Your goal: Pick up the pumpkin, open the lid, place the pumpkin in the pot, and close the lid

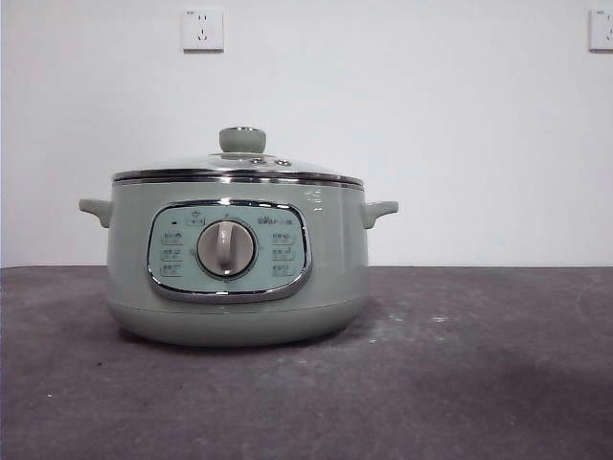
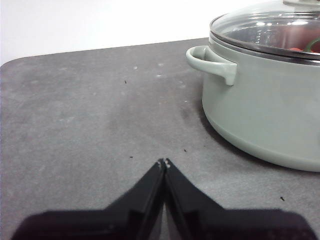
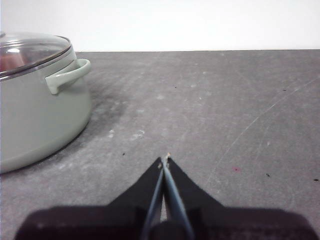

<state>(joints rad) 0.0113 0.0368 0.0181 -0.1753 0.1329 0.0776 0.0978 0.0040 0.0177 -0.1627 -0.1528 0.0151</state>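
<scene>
Left end effector [image 2: 164, 163] closed, empty, over counter [image 2: 90, 125] | right end effector [image 3: 165, 159] same | pumpkin [image 2: 296, 49] a red glimpse inside pot [image 1: 237, 259], lid [image 1: 239, 165] on | I judge nothing left; both sit off pot's flanks, neither clearly nearer.

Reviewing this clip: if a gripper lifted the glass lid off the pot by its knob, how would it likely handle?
The lid looks rigid: glass dome, steel rim. Probably fragile if dropped. Its small rounded knob looks smooth, so it could slip or swing. It sits flat on the pot.
</scene>
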